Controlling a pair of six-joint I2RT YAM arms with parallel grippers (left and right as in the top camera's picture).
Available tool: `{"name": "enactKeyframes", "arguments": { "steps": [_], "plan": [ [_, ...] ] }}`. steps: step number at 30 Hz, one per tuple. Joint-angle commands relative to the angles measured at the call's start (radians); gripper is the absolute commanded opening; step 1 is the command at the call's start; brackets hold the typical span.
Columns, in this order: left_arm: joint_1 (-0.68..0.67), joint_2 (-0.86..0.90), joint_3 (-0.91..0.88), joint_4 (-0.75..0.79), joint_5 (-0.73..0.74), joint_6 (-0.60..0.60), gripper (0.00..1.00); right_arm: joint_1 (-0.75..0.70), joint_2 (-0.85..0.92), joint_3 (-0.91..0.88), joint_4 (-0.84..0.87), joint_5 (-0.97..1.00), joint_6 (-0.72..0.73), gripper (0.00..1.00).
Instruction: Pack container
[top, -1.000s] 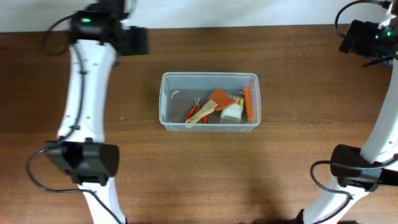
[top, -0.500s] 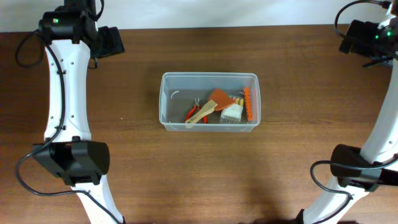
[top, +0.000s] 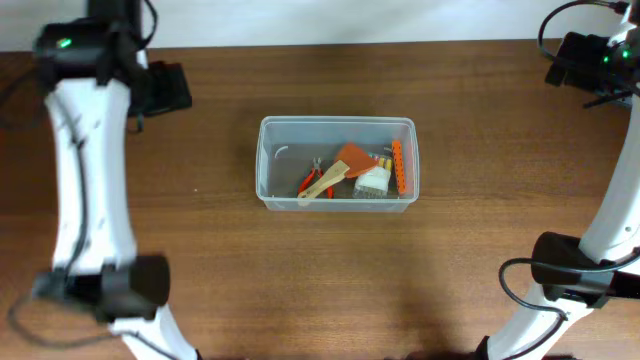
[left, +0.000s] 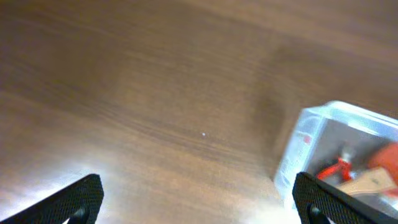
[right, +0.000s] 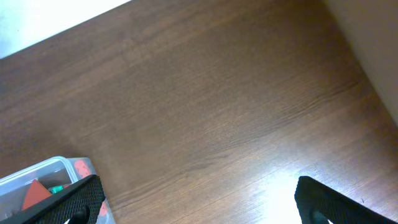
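The clear plastic container (top: 266, 160) stands in the middle of the table. Inside it lie small red-handled pliers (top: 309, 180), a wooden-handled orange spatula (top: 340, 165), a white piece (top: 372, 180) and an orange strip (top: 399, 166). The container's corner also shows in the left wrist view (left: 311, 140) and in the right wrist view (right: 37, 174). My left gripper (left: 199, 202) is open and empty over bare table at the far left. My right gripper (right: 199, 199) is open and empty above the far right corner.
The brown wooden table (top: 480, 240) ends at a pale wall along the far edge (top: 330, 25). The right wrist view shows the table's right edge (right: 367, 68).
My left arm has swung left and back, away from the container. The right arm and the container's contents have not moved.
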Motion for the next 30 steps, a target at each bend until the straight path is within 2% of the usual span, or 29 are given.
{"name": "enactKeyframes", "arguments": {
  "steps": [1,4,7,14,17,23,27,30],
  "plan": [
    [0.001,-0.209,-0.017,-0.023,-0.014,0.004,0.99,-0.003,-0.005,0.001,-0.006,-0.001,0.000,0.98],
    [0.001,-0.327,-0.114,0.000,-0.047,0.000,0.99,-0.003,-0.005,0.001,-0.006,-0.001,0.000,0.99],
    [0.001,-0.453,-0.298,0.075,-0.077,0.000,0.99,-0.003,-0.005,0.001,-0.006,-0.001,0.000,0.99],
    [0.001,-0.785,-0.999,0.457,-0.076,-0.018,0.99,-0.003,-0.005,0.001,-0.006,-0.001,0.000,0.99],
    [0.001,-0.869,-1.237,0.613,-0.076,-0.018,0.99,-0.003,-0.005,0.001,-0.006,-0.002,0.001,0.99],
    [0.001,-0.882,-1.512,0.816,-0.077,-0.018,0.99,-0.003,-0.005,0.001,-0.006,-0.001,0.000,0.99],
    [0.001,-0.868,-1.617,0.922,-0.093,-0.013,0.99,-0.003,-0.005,0.001,-0.006,-0.001,0.000,0.99],
    [0.001,-0.868,-1.647,0.941,-0.127,-0.009,0.99,-0.003,-0.005,0.001,-0.006,-0.001,0.000,0.99]
  ]
}}
